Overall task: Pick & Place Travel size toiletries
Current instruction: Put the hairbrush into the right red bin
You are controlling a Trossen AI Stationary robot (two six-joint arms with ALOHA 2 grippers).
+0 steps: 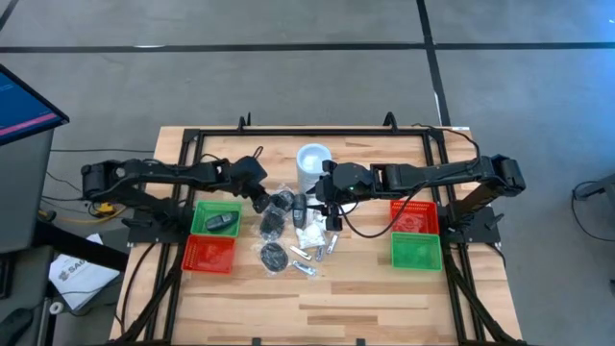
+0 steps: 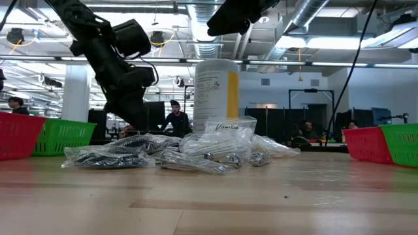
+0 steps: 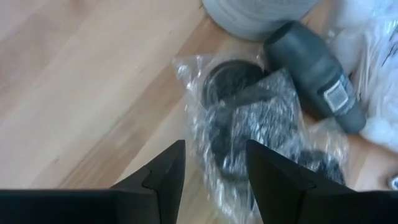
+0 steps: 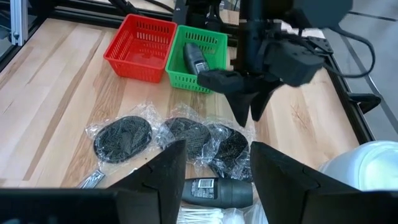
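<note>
On the tabletop (image 1: 384, 298), the toiletries (image 1: 288, 235) lie heaped in the middle, in front of the canister (image 1: 313, 160). The left gripper (image 1: 261, 204) hovers over a bagged black brush (image 3: 231, 78), fingers (image 3: 163, 171) spread. It should drop straight down and pinch the brush itself, not loose wrap. The right gripper (image 1: 330, 213) waits, fingers spread, above the pile.

My table (image 1: 384, 298) is pale, smooth wood. The toiletries (image 3: 249, 118) sit in crinkly, shiny clear plastic. My trays (image 4: 142, 46) are plastic mesh. My fingers (image 3: 165, 174) look matt black.
</note>
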